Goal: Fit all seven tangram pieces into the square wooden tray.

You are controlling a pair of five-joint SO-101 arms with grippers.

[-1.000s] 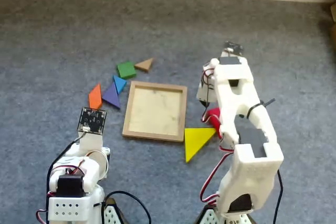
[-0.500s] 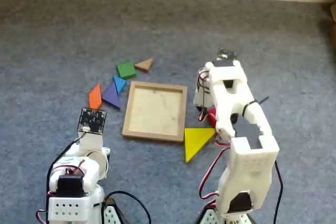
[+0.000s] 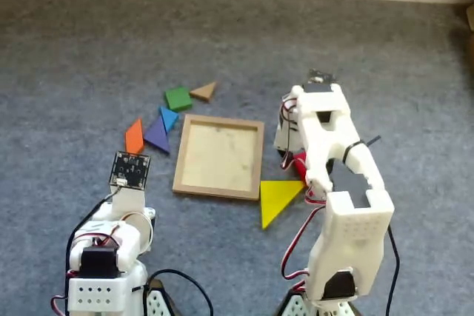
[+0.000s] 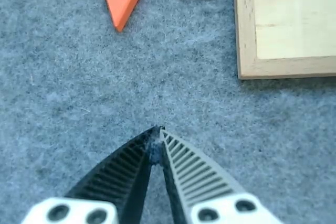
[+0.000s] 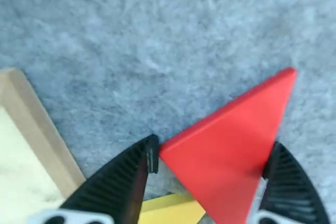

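Right wrist view: red triangle between jaws of right gripper

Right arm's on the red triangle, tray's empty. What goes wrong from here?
1. The right jaws are closing on the red triangle across slanted edges, one tip near a corner; it may twist or squirt out when lifted.
2. The yellow triangle lies right beside it; a low sweep might drag it.
3. The tray has a raised rim; a tilted piece could catch there.
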